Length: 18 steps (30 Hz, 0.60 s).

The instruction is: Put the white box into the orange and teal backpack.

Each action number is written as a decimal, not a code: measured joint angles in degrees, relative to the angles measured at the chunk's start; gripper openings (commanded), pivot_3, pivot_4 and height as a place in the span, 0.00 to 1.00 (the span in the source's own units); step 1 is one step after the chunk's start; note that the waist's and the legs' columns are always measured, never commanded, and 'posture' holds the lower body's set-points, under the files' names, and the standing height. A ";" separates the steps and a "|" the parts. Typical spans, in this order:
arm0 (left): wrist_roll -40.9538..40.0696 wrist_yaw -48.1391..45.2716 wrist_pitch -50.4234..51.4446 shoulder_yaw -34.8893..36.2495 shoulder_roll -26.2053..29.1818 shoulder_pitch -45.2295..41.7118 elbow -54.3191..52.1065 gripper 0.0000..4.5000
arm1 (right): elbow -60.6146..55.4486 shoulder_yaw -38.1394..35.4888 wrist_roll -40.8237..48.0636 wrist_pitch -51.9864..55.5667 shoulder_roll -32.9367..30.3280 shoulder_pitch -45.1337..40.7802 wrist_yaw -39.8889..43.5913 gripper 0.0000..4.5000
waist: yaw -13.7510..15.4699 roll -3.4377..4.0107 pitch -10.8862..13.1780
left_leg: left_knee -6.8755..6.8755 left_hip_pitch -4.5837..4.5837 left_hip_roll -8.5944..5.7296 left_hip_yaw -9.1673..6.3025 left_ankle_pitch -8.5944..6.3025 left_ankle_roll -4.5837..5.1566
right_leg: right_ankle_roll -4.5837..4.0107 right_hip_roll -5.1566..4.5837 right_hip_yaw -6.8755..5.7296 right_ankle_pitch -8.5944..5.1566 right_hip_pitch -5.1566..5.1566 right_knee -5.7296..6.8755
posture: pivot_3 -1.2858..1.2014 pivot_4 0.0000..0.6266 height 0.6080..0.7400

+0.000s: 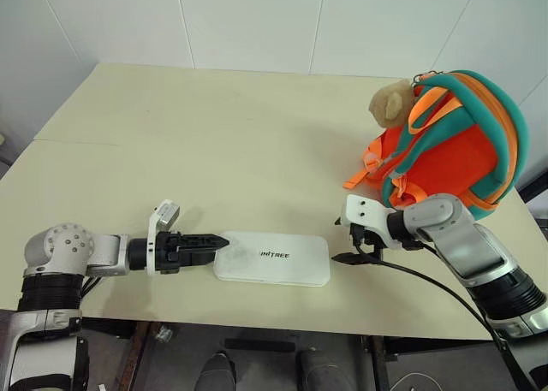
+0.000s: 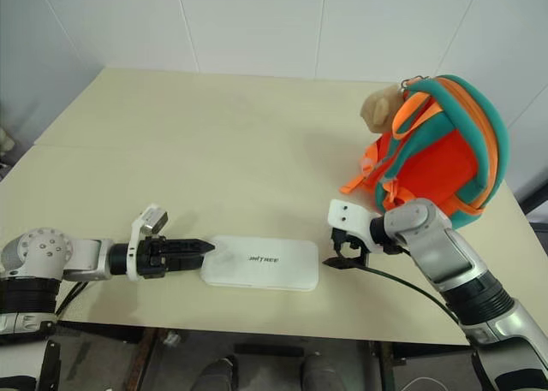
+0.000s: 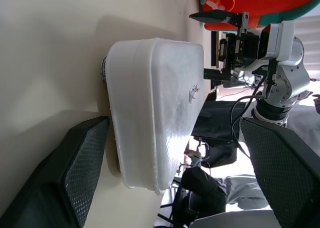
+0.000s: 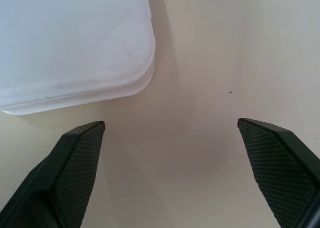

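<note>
The white box point(image 1: 272, 257) lies flat near the table's front edge, lettering up. My left gripper point(image 1: 221, 239) points along the table at the box's left end. In the left wrist view its fingers point(image 3: 75, 178) stand wide open, with that end of the box point(image 3: 155, 103) in the gap between them. My right gripper point(image 1: 347, 240) is open just off the box's right end. Its wrist view shows one rounded box corner point(image 4: 75, 43) ahead of the spread fingers point(image 4: 75, 163), which are clear of it. The orange and teal backpack point(image 1: 454, 143) stands upright at the right, behind the right arm.
A tan plush head point(image 1: 390, 100) hangs on the backpack's left side. The beige table point(image 1: 257, 134) stretches back to a white wall. Its front edge runs just below the box. A black cable point(image 1: 428, 284) trails from my right wrist over the table.
</note>
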 measured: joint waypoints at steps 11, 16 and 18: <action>6.98 -8.04 -9.75 -7.42 0.11 -0.63 -3.45 0.90 | -0.02 0.29 -0.69 0.02 2.52 -0.01 -0.71 1.00 | 0.42 0.18 -0.10 | 0.17 0.15 -0.04 0.00 0.06 0.07 | -0.57 -0.03 0.02 -0.28 0.24 -0.06 | 0.52 0.24 1.00; 10.16 -7.54 -11.03 -7.08 -1.95 -0.82 -1.52 0.56 | -0.02 0.29 -1.03 -0.02 2.65 0.00 -0.70 1.00 | 0.29 0.17 -0.10 | 0.42 0.11 -0.05 0.00 0.09 0.12 | -0.74 -0.04 0.05 -0.32 0.31 -0.08 | 0.52 0.24 1.00; 10.74 -7.33 -10.77 -6.26 -2.53 -0.80 -0.50 0.42 | -0.06 0.18 -1.04 -0.03 2.64 0.00 -0.59 1.00 | 0.12 0.17 -0.10 | 0.40 0.10 -0.05 0.00 0.09 0.12 | -0.73 -0.03 0.05 -0.31 0.30 -0.09 | 0.52 0.24 1.00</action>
